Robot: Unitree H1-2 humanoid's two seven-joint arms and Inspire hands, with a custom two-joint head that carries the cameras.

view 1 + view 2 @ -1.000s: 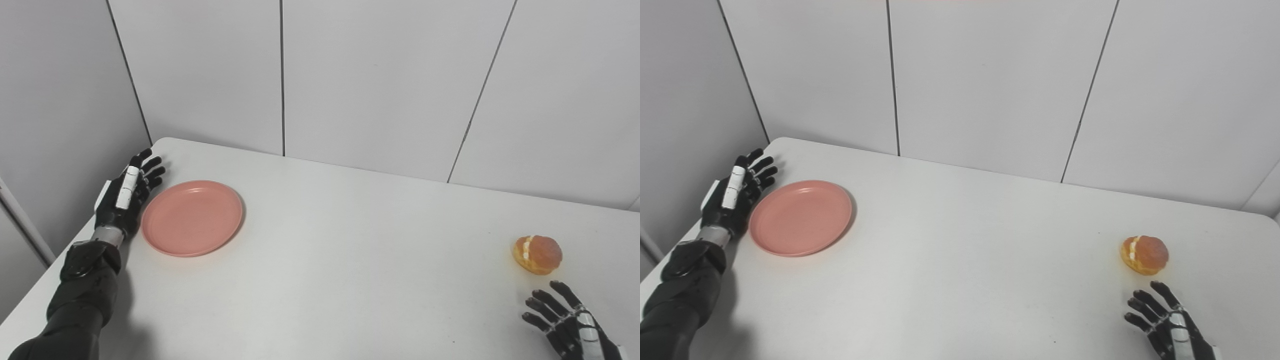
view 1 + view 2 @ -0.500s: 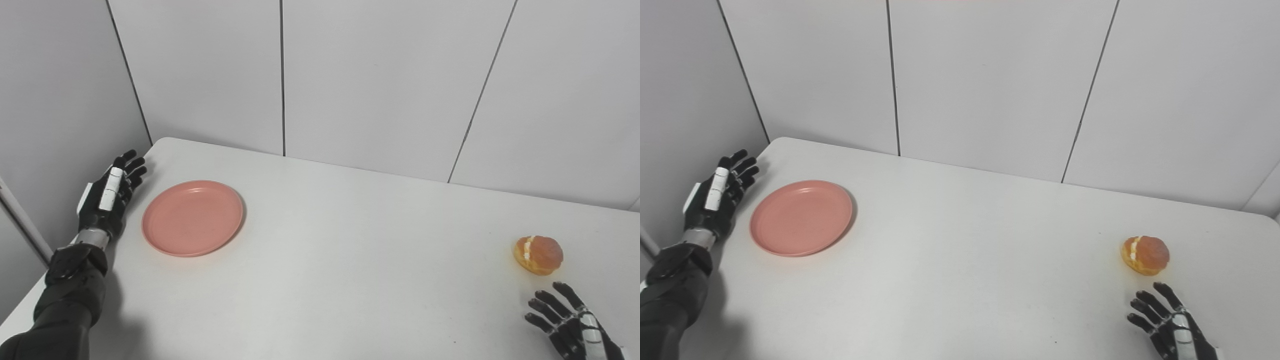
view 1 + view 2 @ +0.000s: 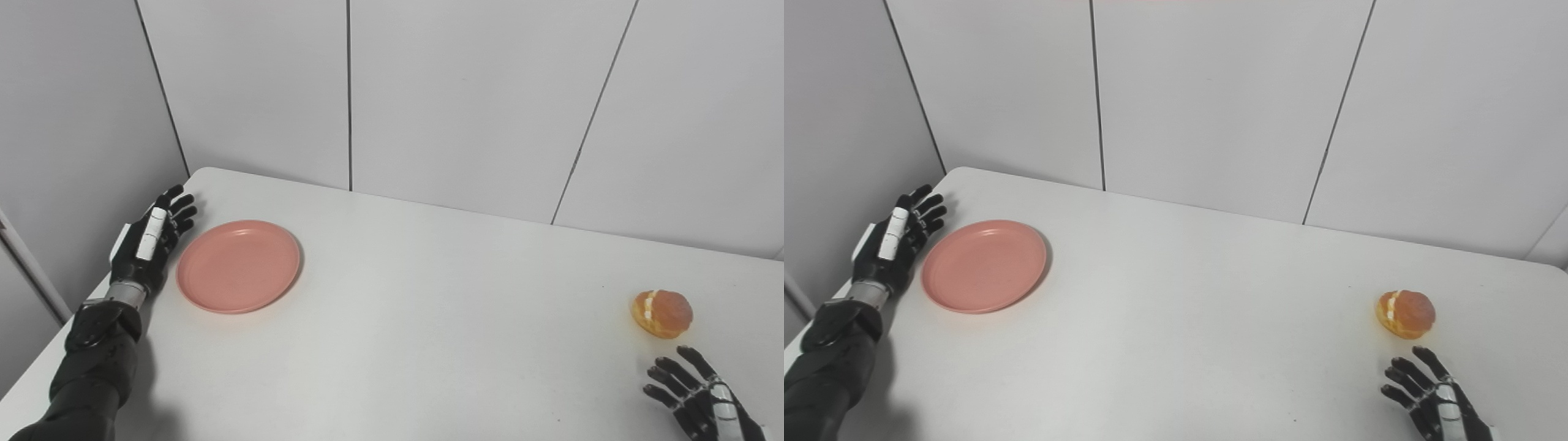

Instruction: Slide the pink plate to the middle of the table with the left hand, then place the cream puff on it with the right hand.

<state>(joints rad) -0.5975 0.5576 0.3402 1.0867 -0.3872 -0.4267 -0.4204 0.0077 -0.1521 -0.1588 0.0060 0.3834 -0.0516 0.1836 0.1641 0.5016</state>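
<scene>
The left hand [image 3: 149, 244], fingers spread and empty, stands just outside the pink plate [image 3: 238, 266], so the slide seems not yet begun and needs contact, while the cream puff [image 3: 661, 313] lies just beyond the open, empty right hand [image 3: 698, 399].

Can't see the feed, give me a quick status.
Left robot hand open beside plate, not touching. Right robot hand open near puff. Plate far left; path to middle unobstructed.
</scene>
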